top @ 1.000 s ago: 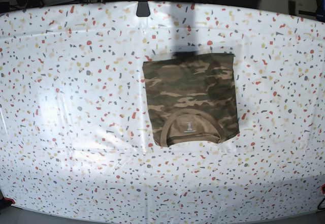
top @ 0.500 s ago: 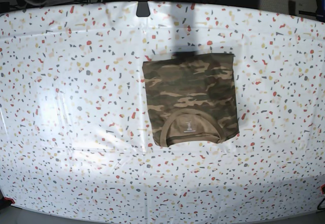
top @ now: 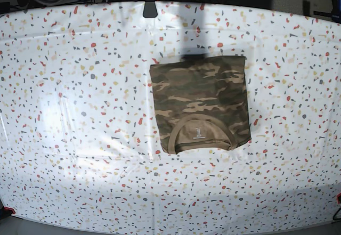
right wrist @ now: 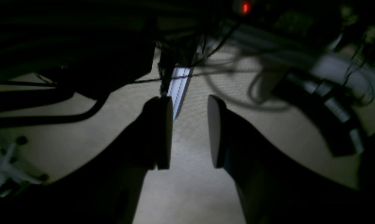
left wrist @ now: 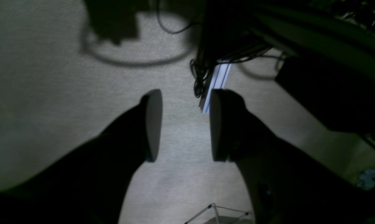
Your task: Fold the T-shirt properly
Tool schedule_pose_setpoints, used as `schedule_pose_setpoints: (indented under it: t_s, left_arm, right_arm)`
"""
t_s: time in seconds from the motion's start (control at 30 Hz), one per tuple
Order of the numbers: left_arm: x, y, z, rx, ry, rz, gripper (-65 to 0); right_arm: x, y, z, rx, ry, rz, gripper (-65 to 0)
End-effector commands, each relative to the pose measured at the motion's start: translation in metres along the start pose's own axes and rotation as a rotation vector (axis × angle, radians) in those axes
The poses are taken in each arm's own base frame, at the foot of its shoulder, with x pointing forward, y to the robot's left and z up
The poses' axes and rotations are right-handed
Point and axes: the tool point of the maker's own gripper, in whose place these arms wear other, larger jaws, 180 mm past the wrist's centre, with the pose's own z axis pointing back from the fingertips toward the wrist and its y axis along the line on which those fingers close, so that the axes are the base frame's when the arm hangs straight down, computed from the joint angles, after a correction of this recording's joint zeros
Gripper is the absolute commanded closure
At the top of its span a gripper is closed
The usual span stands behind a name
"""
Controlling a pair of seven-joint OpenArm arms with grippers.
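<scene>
T-shirt (top: 200, 105) lies folded into a compact, roughly square block on the speckled table (top: 80, 112), a bit right of centre in the base view, flat, with nothing on it. Camo cloth in brown, tan and olive; edges fairly straight, far edge slightly wider than the near one, near-right corner sticking out a little. Tan ribbed collar (top: 202, 123) curves across the near part of the block, opening toward the near edge, with a small white label (top: 197, 133) inside the curve. Both grippers only just show at the top edge of the base view, beyond the table, so the shirt is well apart from both sets of jaws and nothing touches it. Left gripper (left wrist: 182, 126) is seen clearly only by its own wrist camera: jaws spread, a clear gap between the two dark fingers (left wrist: 151, 124), nothing between them. Beyond the gap is grey carpet-like floor (left wrist: 50, 93); past the fingertips a bundle of dark cables (left wrist: 203, 71) and a pale strip (left wrist: 217, 84). Right gripper (right wrist: 189, 132) likewise: jaws apart, gap empty, slightly narrower than the left one's. Past its fingertips another pale strip (right wrist: 178, 87), cables, and a small red light (right wrist: 245, 7) at the top; the rest there is too dark to tell. No cloth appears in either wrist view.
</scene>
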Motion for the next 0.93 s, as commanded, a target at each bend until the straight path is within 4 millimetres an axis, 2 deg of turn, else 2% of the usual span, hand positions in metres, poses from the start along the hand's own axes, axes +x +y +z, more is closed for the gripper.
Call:
schedule_pose_setpoints:
  t_s: [0.0, 0.13, 0.3, 0.57, 0.9]
  left_arm:
    - [-0.002, 0.008, 0.003, 0.014, 0.002, -0.005, -24.4]
    - [-0.009, 0.002, 0.001, 0.009, 0.021, -0.039, -24.4]
    - [-0.009, -0.006, -0.003, 0.02, 0.007, -0.094, -24.4]
    - [-0.009, -0.02, -0.006, -0.003, -0.006, -0.084, -24.4]
    - [-0.01, -0.021, -0.007, -0.004, -0.003, -0.083, -24.4]
  right_arm:
    - [-0.004, -0.009, 0.003, -0.027, -0.005, 0.014, -19.7]
    - [-0.015, -0.024, 0.004, -0.094, -0.011, 0.033, -19.7]
    - [-0.026, -0.027, 0.005, -0.106, 0.005, 0.034, -19.7]
    - [-0.011, -0.035, 0.004, -0.114, -0.004, 0.042, -19.7]
    - [-0.002, -0.036, 0.002, -0.108, -0.02, 0.045, -19.7]
